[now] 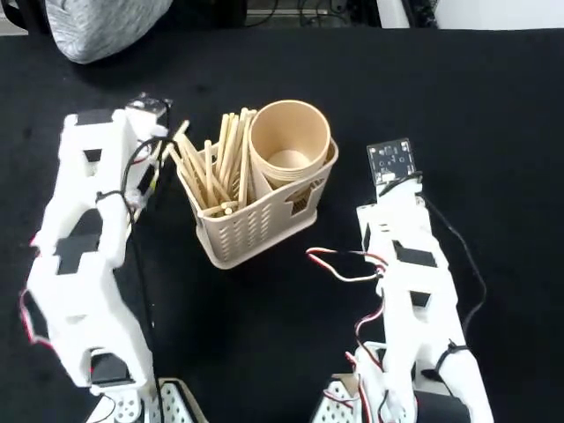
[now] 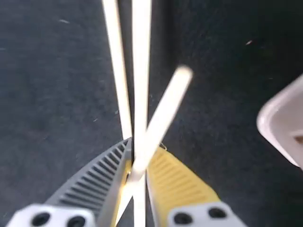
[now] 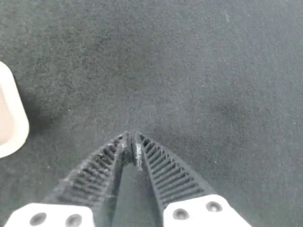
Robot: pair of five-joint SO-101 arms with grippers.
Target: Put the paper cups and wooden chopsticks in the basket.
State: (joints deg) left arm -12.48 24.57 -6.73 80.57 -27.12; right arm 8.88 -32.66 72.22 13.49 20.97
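Our left gripper [image 2: 142, 152] clamps narrow on wooden chopsticks [image 2: 141, 56]. Our right gripper [image 3: 131, 138] hangs over the black table [image 3: 213, 71], jaws pressed together, empty.

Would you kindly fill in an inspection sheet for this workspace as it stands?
Surface: black cloth covers the table.
Job's things: basket upright, holding stacked paper cups and a bundle of chopsticks; three loose chopsticks outside it.
Clutter: nothing seen.
Grippers: left gripper shut on the loose chopsticks; right gripper shut, empty, over the cloth.
Cables: red and white wires loop off the right arm; black cable along the left arm.
Surroundings: grey fabric bundle at the far edge.
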